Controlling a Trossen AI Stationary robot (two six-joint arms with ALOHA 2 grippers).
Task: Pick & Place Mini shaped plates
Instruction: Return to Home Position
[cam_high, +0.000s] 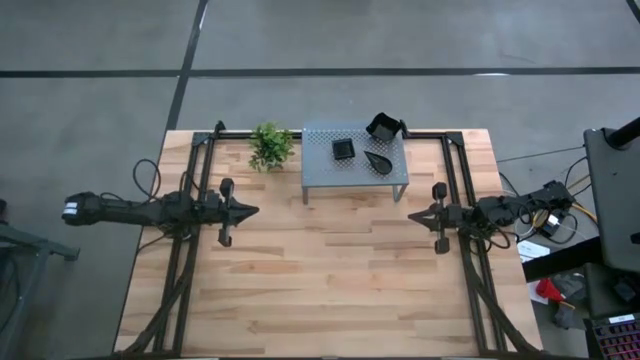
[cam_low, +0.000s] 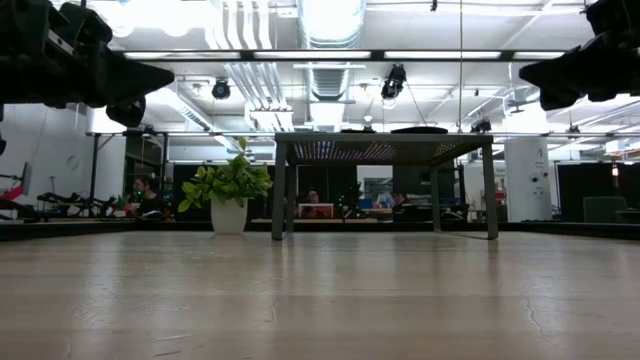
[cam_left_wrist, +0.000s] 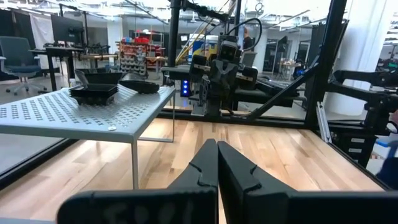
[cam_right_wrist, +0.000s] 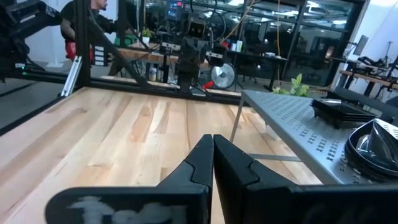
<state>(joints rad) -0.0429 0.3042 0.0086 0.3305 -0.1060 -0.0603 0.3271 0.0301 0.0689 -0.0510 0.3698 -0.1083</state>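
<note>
Tabletop (cam_low: 320, 300) up front, and not one dish on it! Plates (cam_high: 343, 149) all sit up on the shelf (cam_high: 320, 172): flat squares in the middle, leaf shape (cam_high: 378, 160) just beside them, wavy squares (cam_high: 384, 126) at the far right corner. Placing looks finished to me; only parking the arms seems left. Plant (cam_high: 270, 146) stands just beside the shelf. Left gripper (cam_high: 252, 211) and right gripper (cam_high: 412, 214) hang over the table on either side, well apart from the shelf, jaws pressed together, holding nothing.

High camera looks down, low looks level across, wrists face each other; all share the shelf (cam_high: 325, 170).
</note>
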